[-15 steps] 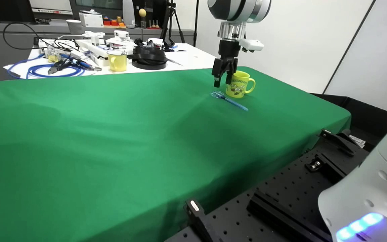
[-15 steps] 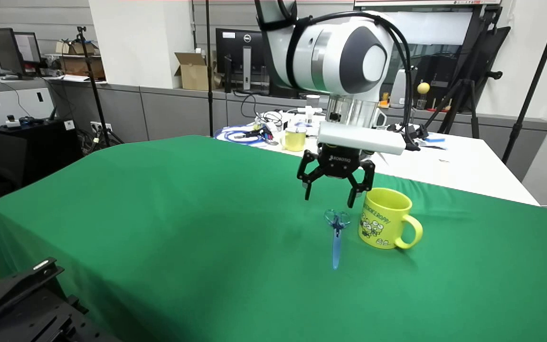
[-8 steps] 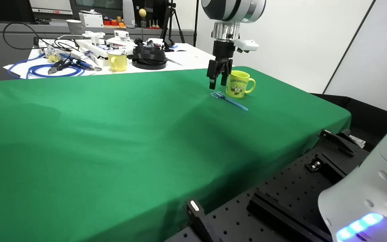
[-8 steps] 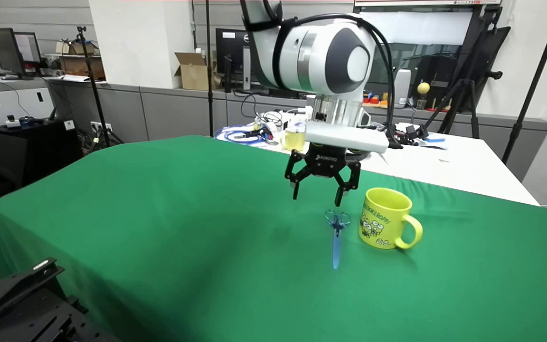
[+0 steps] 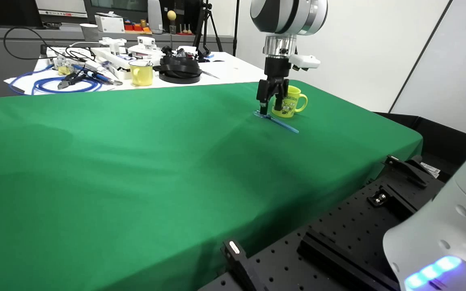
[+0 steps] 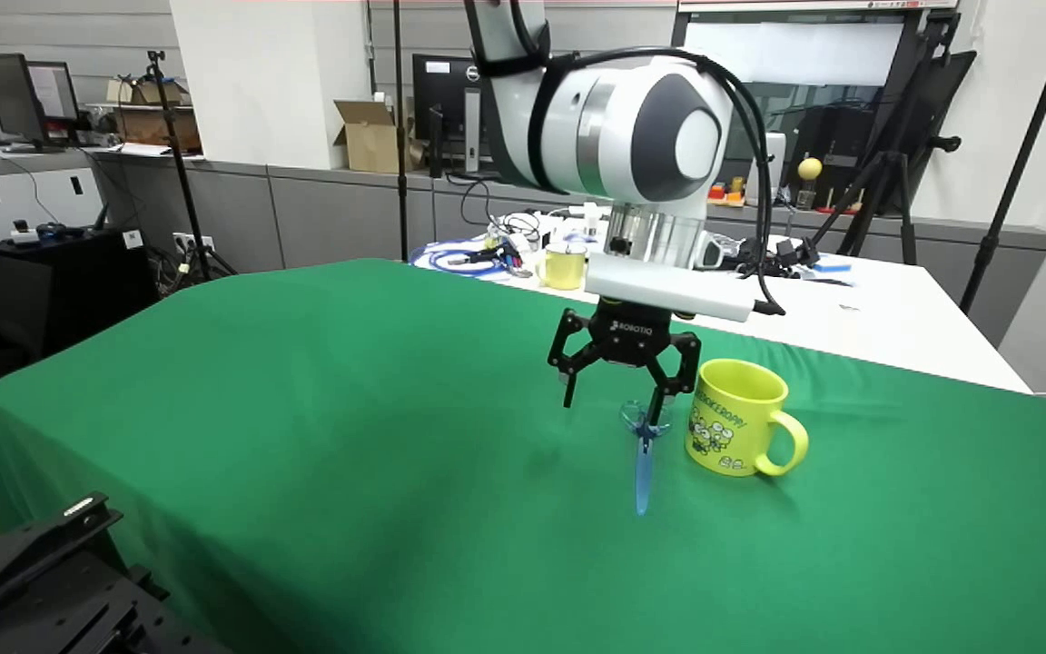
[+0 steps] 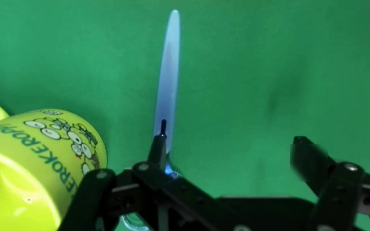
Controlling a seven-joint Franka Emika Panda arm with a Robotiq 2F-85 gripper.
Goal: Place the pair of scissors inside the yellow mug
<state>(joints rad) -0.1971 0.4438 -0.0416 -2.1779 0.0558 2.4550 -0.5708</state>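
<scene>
The blue scissors (image 6: 643,477) lie flat on the green cloth, and they also show in an exterior view (image 5: 284,125) and the wrist view (image 7: 169,73). The yellow mug (image 6: 730,422) stands upright beside them, its handle pointing away from them; it also shows in an exterior view (image 5: 292,106) and the wrist view (image 7: 43,141). My gripper (image 6: 611,413) is open and empty, low over the handle end. In the wrist view, the mug-side finger of the gripper (image 7: 231,139) overlaps the scissors near the pivot and hides most of the handles. I cannot tell whether it touches them.
A green cloth (image 5: 136,161) covers the table. Behind it a white table (image 6: 895,318) holds a paler yellow cup (image 5: 142,75), cables, tools and a black coil (image 5: 179,70). The mug stands close to one finger of my gripper.
My gripper first moved away from the mug, then came down and slightly back toward it, so one finger is now over the scissors' handle end. It stays open. Scissors and mug have not moved.
</scene>
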